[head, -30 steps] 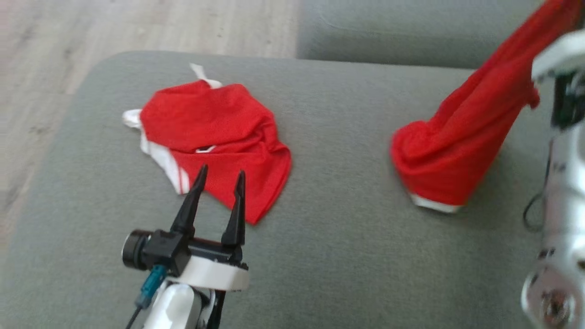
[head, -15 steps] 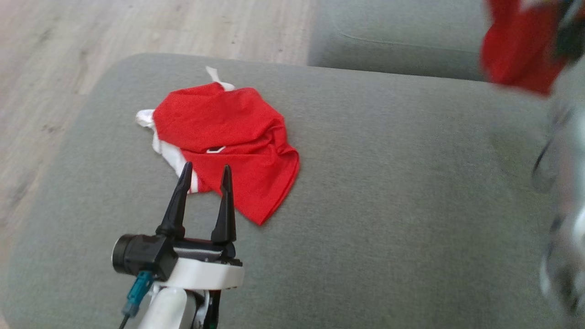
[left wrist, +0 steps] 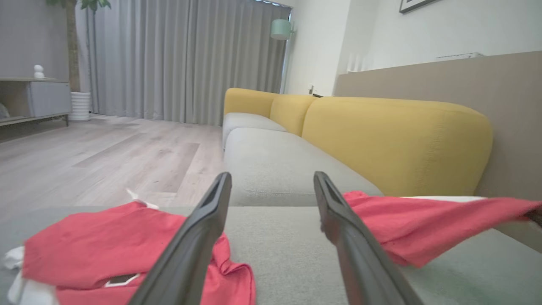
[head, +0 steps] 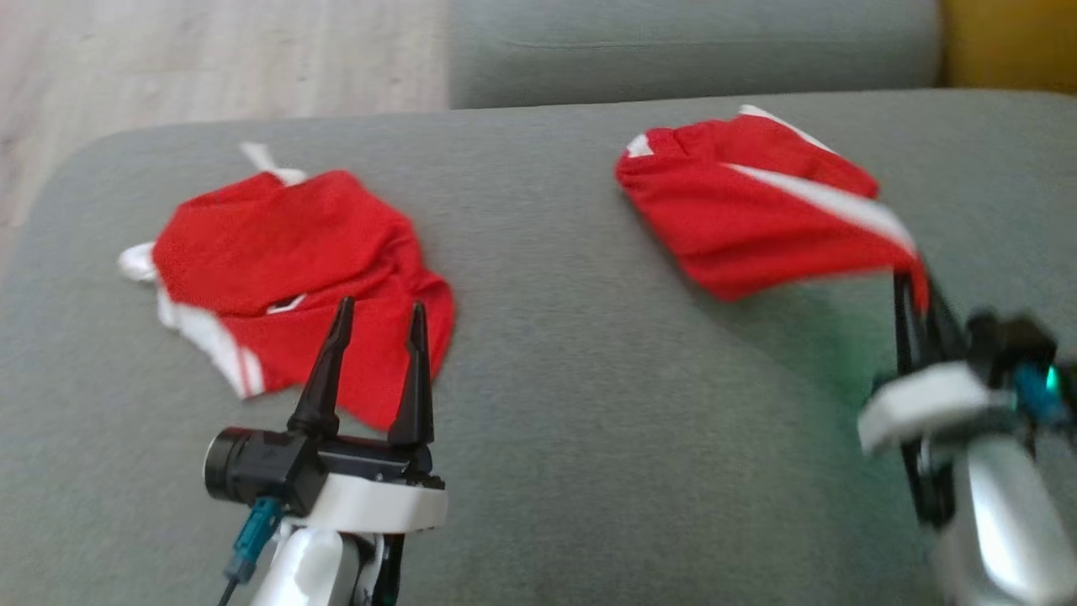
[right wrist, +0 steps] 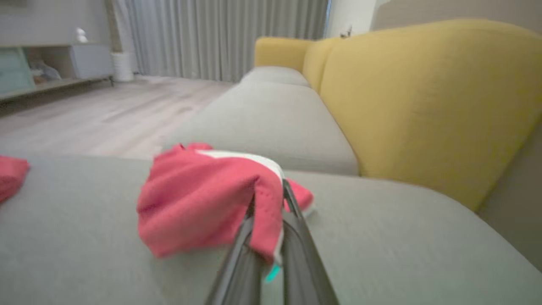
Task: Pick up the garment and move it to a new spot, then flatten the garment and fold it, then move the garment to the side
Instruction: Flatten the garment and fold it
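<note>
Since the earlier frames the red garment has come down from high at the right. It is now stretched out low over the grey sofa cushion, and the head camera has swung too.

From the head view, the right gripper stands at the lower right with its fingers together, pinching the garment's near corner. A white stripe runs along the cloth's top. Motion blur makes it hard to say whether the far end rests on the cushion. The left gripper sits at the lower left with its fingers apart and nothing between them. Its tips lie over the near edge of the red shorts, which are crumpled on the cushion's left part.

From the left wrist view, the left gripper is spread wide. The shorts lie to its left, the held garment to its right, and a yellow backrest behind.

From the right wrist view, the right gripper is clamped on a fold of the garment, which drapes over its fingertips. The shorts show at the left edge.
</note>
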